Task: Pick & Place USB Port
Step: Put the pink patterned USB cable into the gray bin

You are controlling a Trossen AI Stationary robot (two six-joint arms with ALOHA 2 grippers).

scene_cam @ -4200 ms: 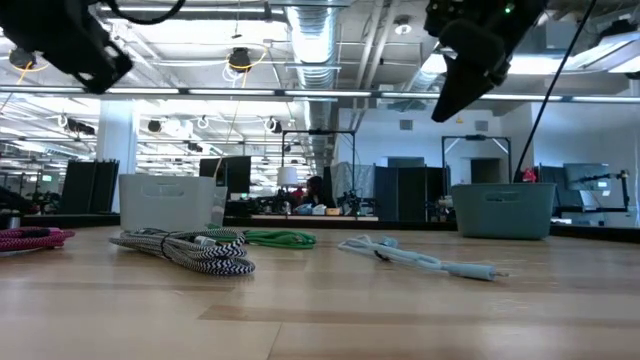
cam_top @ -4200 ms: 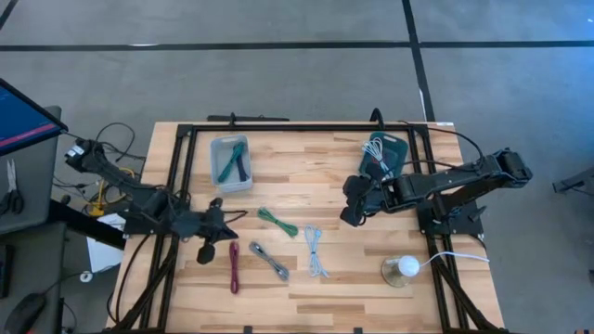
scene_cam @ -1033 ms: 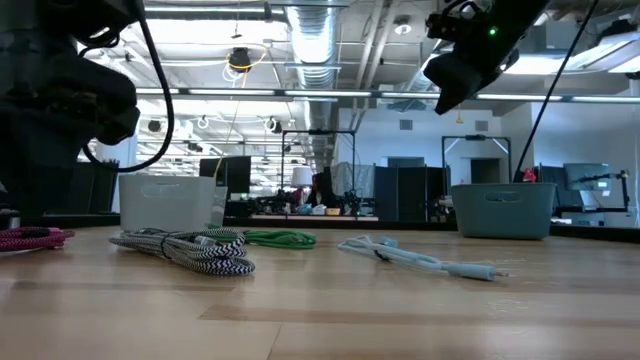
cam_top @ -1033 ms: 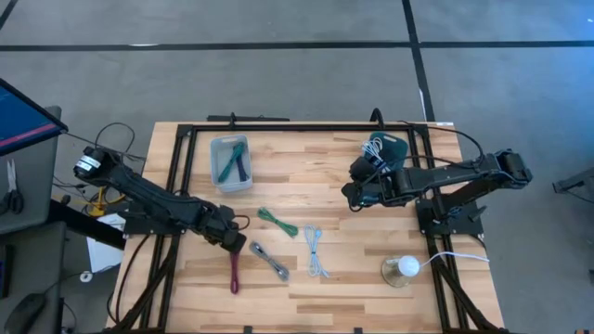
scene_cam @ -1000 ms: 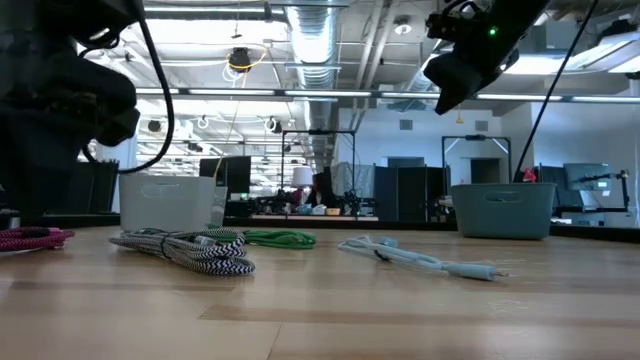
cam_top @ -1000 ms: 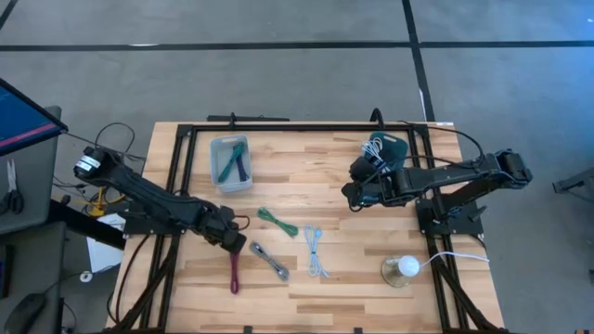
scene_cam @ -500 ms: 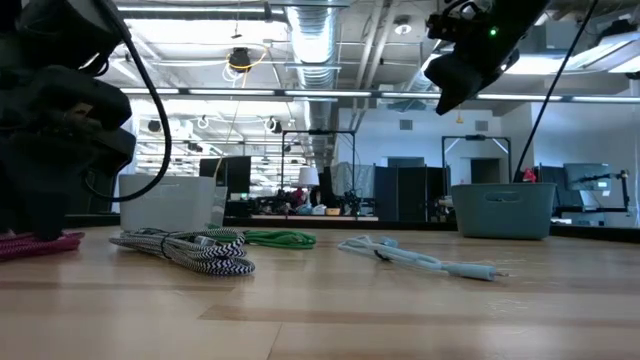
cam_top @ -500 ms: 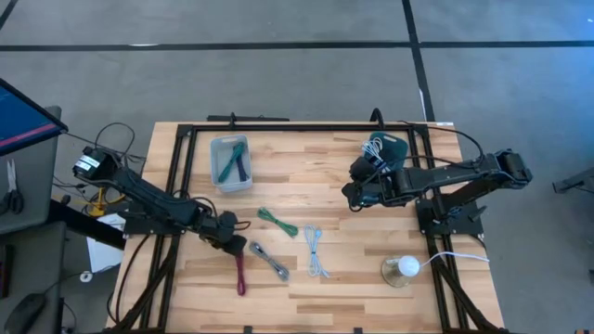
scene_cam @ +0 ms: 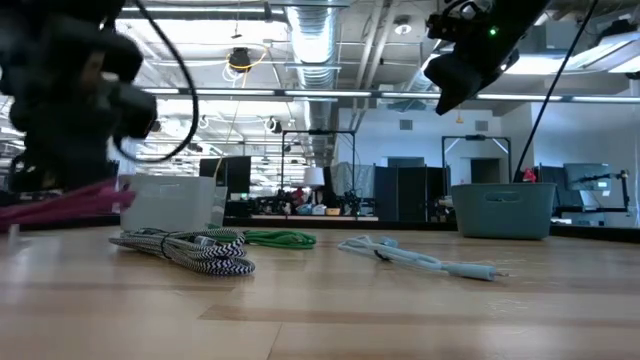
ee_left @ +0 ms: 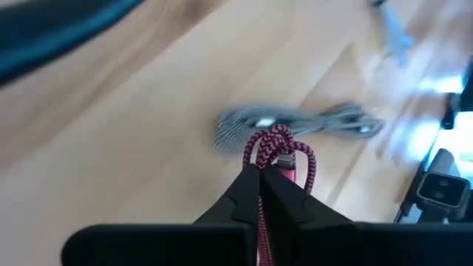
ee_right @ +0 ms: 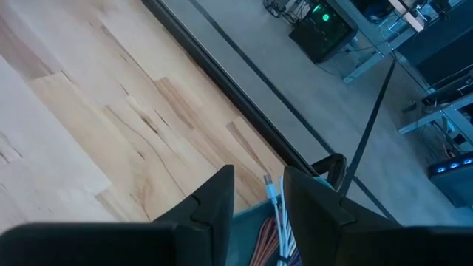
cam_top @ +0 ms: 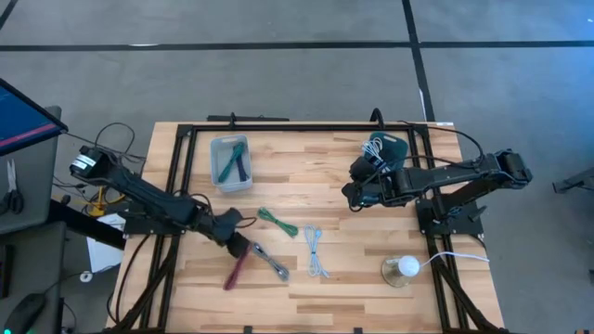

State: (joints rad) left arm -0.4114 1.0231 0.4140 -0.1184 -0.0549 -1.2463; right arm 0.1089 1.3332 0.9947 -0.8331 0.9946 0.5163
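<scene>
My left gripper (cam_top: 240, 237) is shut on a magenta braided cable bundle (cam_top: 236, 270) over the table's left-near area. In the low view the cable (scene_cam: 62, 204) hangs in the air below the gripper (scene_cam: 75, 180). A black-and-white braided cable (cam_top: 269, 262), a green cable (cam_top: 277, 221) and a pale blue cable (cam_top: 316, 252) lie flat on the wood. My right gripper (cam_top: 352, 198) hovers open, high above the table's right-centre, beside the teal bin (cam_top: 386, 148). In its wrist view the open fingers (ee_right: 257, 193) frame that bin's cables. My left gripper pinches the magenta cable bundle between its two fingers near one looped end (ee_left: 277, 150), which pokes out past the fingertips (ee_left: 250, 181). The fingers come from above, slanting toward the table's right. The bundle is lifted clear and tilted, its long part (cam_top: 230, 278) trailing toward the near edge.
A clear bin (cam_top: 230, 163) holding a teal cable stands at the far left. The teal bin holds several cables. A round lamp-like object (cam_top: 403, 269) with a white cord sits near the right-near corner. Black frame rails (cam_top: 186, 176) run along the table's sides.
My left gripper went down onto the magenta cable, then rose with it. The cable lay on the wood a second ago, pointing at the near edge. Now it is lifted clear and has swung onto a diagonal, held end up and to the right.
</scene>
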